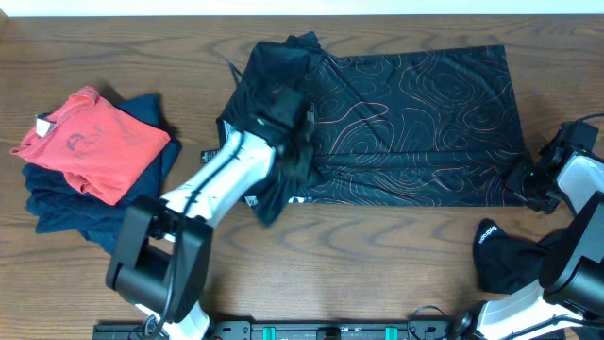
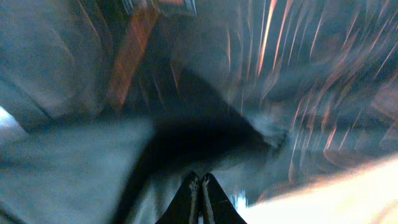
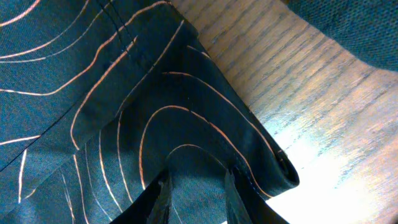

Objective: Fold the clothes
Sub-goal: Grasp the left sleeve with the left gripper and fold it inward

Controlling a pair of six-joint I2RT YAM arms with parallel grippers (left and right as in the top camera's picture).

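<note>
We see black T-shirt (image 1: 415, 123) spread on counter (image 1: 377, 246), centre toward 1 o'clock, contour lines up. Left end effector (image 1: 293, 137) at shirt's 9 o'clock edge, clenched on bunched fabric. Left wrist view blurred, fingers (image 2: 189, 199) pressed together. Right end effector (image 3: 198, 196) at shirt's 4 o'clock corner, part open over hem fold. Second black garment (image 1: 505, 255) crumpled at counter's 4 o'clock. Red shirt (image 1: 90, 142) atop navy garments (image 1: 66, 203) at 9 o'clock.

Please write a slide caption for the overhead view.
Left gripper holds the bunched side of the black T-shirt; right gripper rests part open at its corner on the table.
</note>
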